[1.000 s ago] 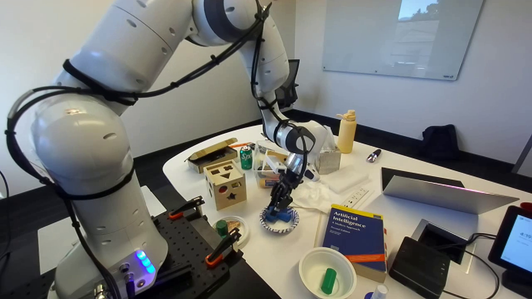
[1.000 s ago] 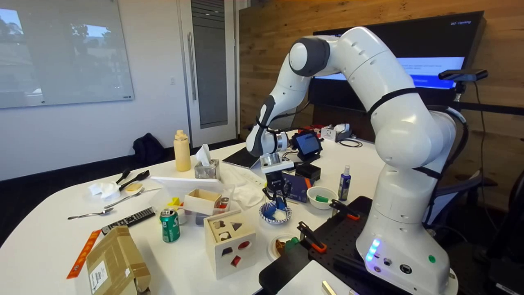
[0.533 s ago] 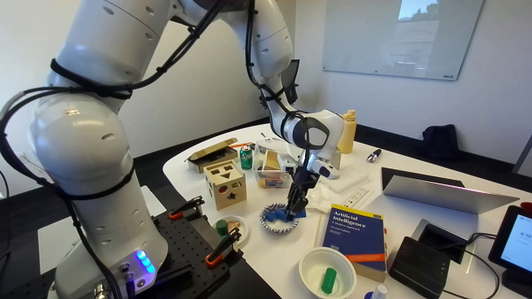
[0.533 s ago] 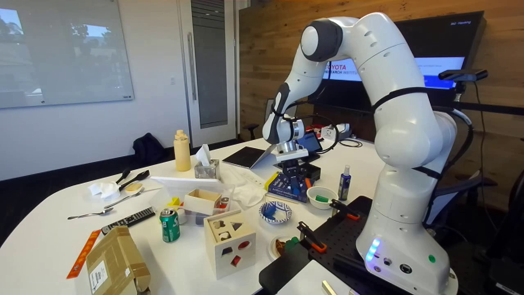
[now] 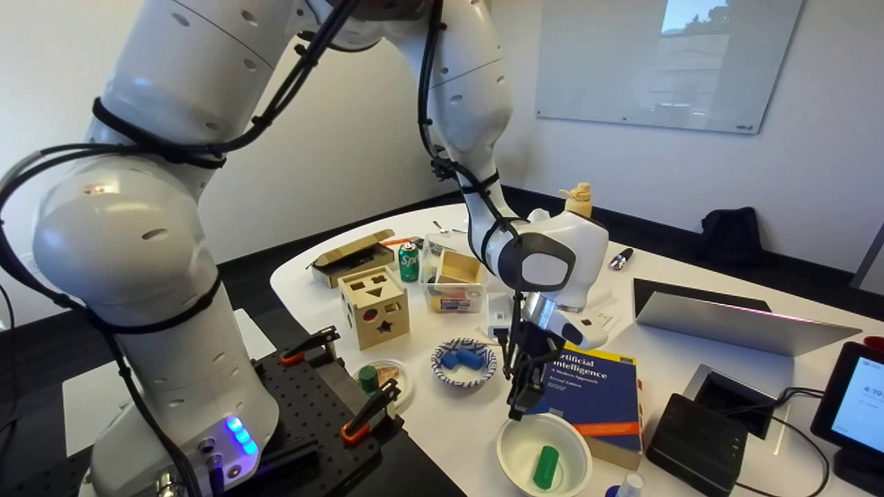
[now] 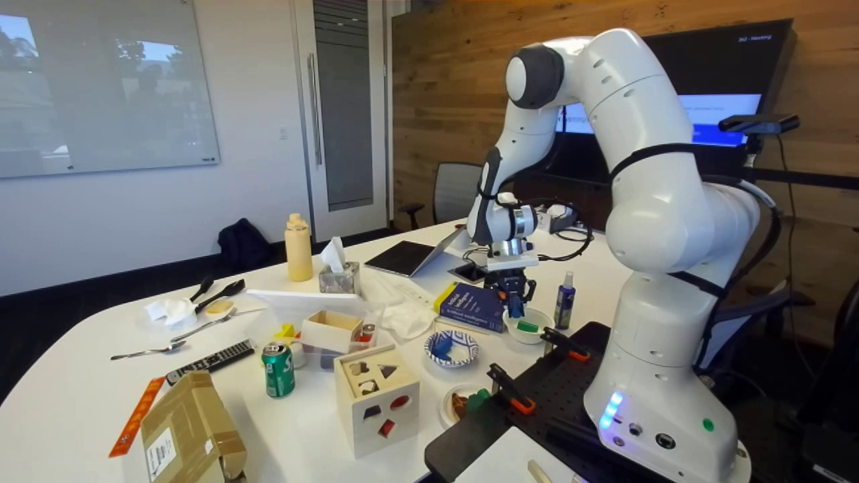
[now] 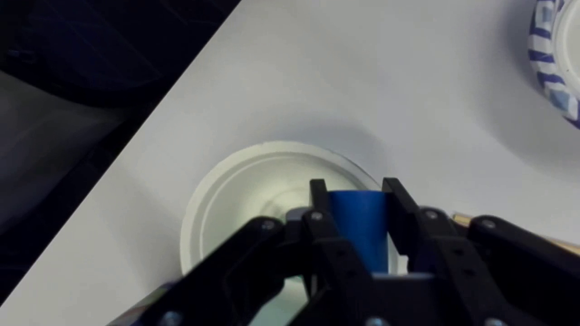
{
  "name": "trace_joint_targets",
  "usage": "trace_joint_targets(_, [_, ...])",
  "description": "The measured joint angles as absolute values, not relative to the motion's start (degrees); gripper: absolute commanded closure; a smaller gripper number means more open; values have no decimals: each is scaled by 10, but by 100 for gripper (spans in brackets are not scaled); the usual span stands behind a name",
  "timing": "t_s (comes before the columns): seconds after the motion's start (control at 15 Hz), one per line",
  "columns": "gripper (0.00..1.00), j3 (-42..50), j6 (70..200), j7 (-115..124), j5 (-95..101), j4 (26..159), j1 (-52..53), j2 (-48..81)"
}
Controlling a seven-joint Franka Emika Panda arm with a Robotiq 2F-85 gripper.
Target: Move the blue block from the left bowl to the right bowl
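My gripper [image 7: 355, 186] is shut on the blue block [image 7: 360, 222], held between both fingers. In both exterior views the gripper [image 5: 525, 407] [image 6: 515, 310] is above the rim of the right bowl, the plain white one [image 5: 510, 452] [image 6: 527, 338]. In the wrist view, the block overlaps one side of the white bowl [image 7: 195, 226]. A green block [image 5: 546, 467] [image 6: 527, 326] lies inside that bowl. The left bowl, patterned blue and white [image 5: 487, 371] [image 6: 463, 362], holds other blue blocks [image 5: 471, 358] [image 6: 441, 347]; its edge shows in the wrist view [image 7: 546, 59].
A thick blue book [image 5: 587, 393] lies beside the white bowl. A spray bottle [image 6: 565, 300] stands at the bowl's other side. Clamps [image 5: 373, 412] sit on the base plate edge. A wooden shape box [image 5: 375, 307] and a plate with a green block [image 5: 407, 393] are near the patterned bowl.
My gripper has lifted from the patterned bowl with the blue block and moved across to the white bowl. The bowls have not moved.
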State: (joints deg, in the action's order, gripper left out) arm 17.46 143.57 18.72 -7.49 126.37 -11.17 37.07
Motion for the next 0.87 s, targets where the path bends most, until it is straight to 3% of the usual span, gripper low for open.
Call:
trace_joint_targets(0.13, [91, 174, 1441, 179, -76, 1258, -129, 383])
trace_joint_targets(0.2, [41, 174, 1441, 176, -76, 1255, -136, 389])
trace_joint_targets(0.33, [33, 175, 1443, 173, -76, 1251, -145, 399])
trace_joint_targets(0.6, [2, 174, 1461, 172, -77, 1251, -154, 403])
trace_joint_targets(0.87, [0, 174, 1462, 172, -77, 1255, -150, 394])
